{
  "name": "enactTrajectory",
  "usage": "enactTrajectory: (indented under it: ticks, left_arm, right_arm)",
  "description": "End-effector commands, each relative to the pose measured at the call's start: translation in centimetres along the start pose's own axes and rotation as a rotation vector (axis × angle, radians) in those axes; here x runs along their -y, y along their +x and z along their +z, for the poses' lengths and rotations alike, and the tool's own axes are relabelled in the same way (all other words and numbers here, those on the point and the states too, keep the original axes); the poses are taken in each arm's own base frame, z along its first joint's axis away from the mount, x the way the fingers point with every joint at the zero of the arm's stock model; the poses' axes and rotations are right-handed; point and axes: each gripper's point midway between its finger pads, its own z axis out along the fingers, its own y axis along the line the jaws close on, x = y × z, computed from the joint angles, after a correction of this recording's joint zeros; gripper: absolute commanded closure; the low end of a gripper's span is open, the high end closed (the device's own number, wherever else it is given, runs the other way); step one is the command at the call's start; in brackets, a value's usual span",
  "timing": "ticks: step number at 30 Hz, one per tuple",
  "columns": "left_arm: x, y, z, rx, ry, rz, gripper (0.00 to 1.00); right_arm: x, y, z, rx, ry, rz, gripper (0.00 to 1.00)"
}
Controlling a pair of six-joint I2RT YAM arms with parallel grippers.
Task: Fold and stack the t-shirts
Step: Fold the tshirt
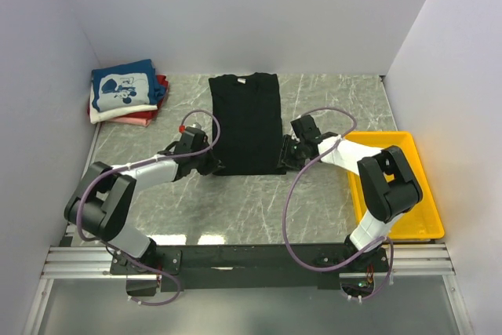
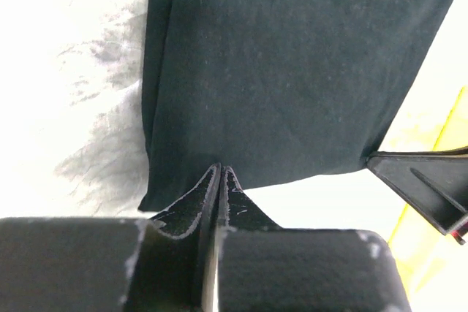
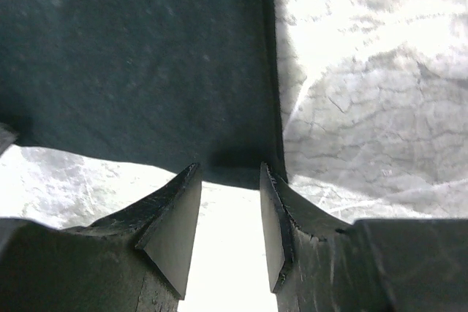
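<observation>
Hem of black t-shirt: left hand closed, right hand half-open.

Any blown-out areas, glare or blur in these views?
Top external: evenly lit and sharp, with glare patches at the near edge of the table. Left wrist: table washed out to white, black t-shirt nearly textureless. Right wrist: table blown out below the hem, marble veins visible only at right.

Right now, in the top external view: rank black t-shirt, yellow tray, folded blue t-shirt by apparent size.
1-2. yellow tray and black t-shirt: they look about alike. The right arm covers part of the tray, so I won't rank these two.
3. folded blue t-shirt: clearly the smallest.
</observation>
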Motion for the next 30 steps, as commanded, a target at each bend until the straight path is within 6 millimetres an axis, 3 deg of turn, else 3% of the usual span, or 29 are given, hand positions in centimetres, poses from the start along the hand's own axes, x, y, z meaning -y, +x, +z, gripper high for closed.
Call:
enactTrajectory:
  ticks: [1, 5, 17, 22, 25, 30]
  left_arm:
    - [0.6, -0.9, -1.1, 0.038, 0.032, 0.025, 0.91]
    - [0.2, -1.2, -1.7, 0.056, 0.019, 0.035, 0.86]
    - [-3.3, 0.9, -0.7, 0.021, -0.046, 0.003, 0.94]
    - [-2.3, 0.4, -1.4, 0.039, -0.011, 0.012, 0.95]
    - [-1.6, -0.5, -2.3, 0.068, 0.005, 0.019, 0.93]
    - [-2.5, -0.9, -3.3, 0.068, -0.019, -0.005, 0.79]
  right_arm:
    - [0.0, -0.7, -1.2, 0.048, -0.006, -0.018, 0.55]
    - [0.3, -0.7, -1.4, 0.053, 0.0, -0.022, 0.55]
    - [1.3, 0.1, -0.9, 0.027, 0.031, -0.023, 0.56]
    - [1.7, 0.2, -1.1, 0.03, 0.046, -0.026, 0.55]
    - [2.0, 0.2, -1.4, 0.044, 0.06, -0.027, 0.55]
    - [2.3, 0.3, -1.5, 0.044, 0.072, -0.027, 0.54]
